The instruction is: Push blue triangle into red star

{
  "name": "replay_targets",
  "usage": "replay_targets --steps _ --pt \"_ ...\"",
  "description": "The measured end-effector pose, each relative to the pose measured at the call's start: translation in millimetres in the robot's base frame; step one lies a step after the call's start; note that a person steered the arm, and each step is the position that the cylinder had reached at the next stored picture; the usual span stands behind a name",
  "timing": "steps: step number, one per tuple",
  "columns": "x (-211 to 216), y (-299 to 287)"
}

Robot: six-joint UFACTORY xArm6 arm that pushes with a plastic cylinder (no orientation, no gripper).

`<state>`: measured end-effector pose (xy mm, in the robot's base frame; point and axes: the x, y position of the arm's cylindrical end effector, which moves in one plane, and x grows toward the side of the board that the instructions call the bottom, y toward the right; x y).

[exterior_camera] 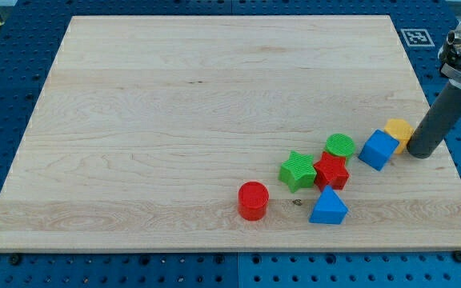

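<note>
blue triangle (328,208) below red star (331,170) (touching)

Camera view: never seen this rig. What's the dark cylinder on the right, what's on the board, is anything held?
There is one picture, from a camera looking down at an angle on a wooden board. The dark cylinder is a straight rod on a robot arm. It has no gripper, so nothing is held; it only pushes blocks with my tip. The tip sits at the view's right, just beside the yellow block, with the blue cube next to that. Further left are a green cylinder, the red star, a green star and a red cylinder. The blue triangle lies just below the red star.
</note>
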<state>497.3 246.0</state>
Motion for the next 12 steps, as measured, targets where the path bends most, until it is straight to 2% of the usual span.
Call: replay_targets --steps 1,2,3,4,5,6,7,12 --pt "0.0 -50.2" --pt "0.0 -63.4" --pt "1.8 -42.6" --pt "38.8 4.3" --pt "101.9 29.4" --pt "120.8 22.6" --pt "119.3 2.0" --pt "120.9 -13.0"
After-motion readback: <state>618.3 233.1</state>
